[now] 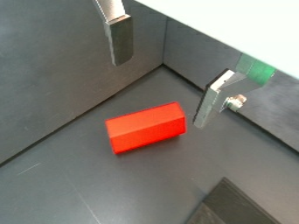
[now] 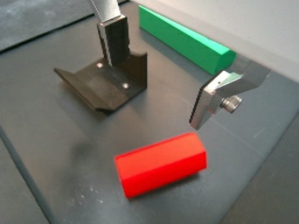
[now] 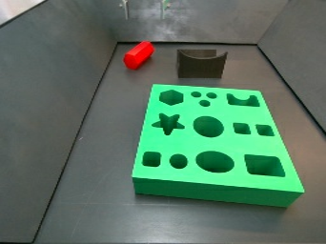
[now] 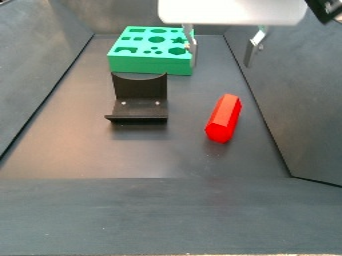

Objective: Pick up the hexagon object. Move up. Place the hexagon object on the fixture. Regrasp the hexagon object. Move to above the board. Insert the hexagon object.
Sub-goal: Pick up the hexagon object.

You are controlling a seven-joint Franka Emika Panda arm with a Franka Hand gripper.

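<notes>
The red hexagon object [image 1: 146, 128] lies on its side on the dark floor, seen in both wrist views [image 2: 162, 164] and both side views [image 3: 137, 53] [image 4: 223, 117]. My gripper [image 1: 163, 74] [image 2: 163, 74] hangs open above it, fingers apart and nothing between them; in a side view the gripper [image 4: 222, 45] is well above the peg. The fixture [image 2: 105, 80] [image 4: 136, 103] [image 3: 200, 63] stands beside the peg, bare. The green board [image 3: 211, 143] [image 4: 151, 50] [image 2: 187, 39] lies flat past the fixture, its cut-outs unfilled.
Grey walls [image 3: 76, 48] enclose the dark floor [image 4: 160, 150] on its sides, and the peg lies close to one wall [image 1: 70, 79] near a corner.
</notes>
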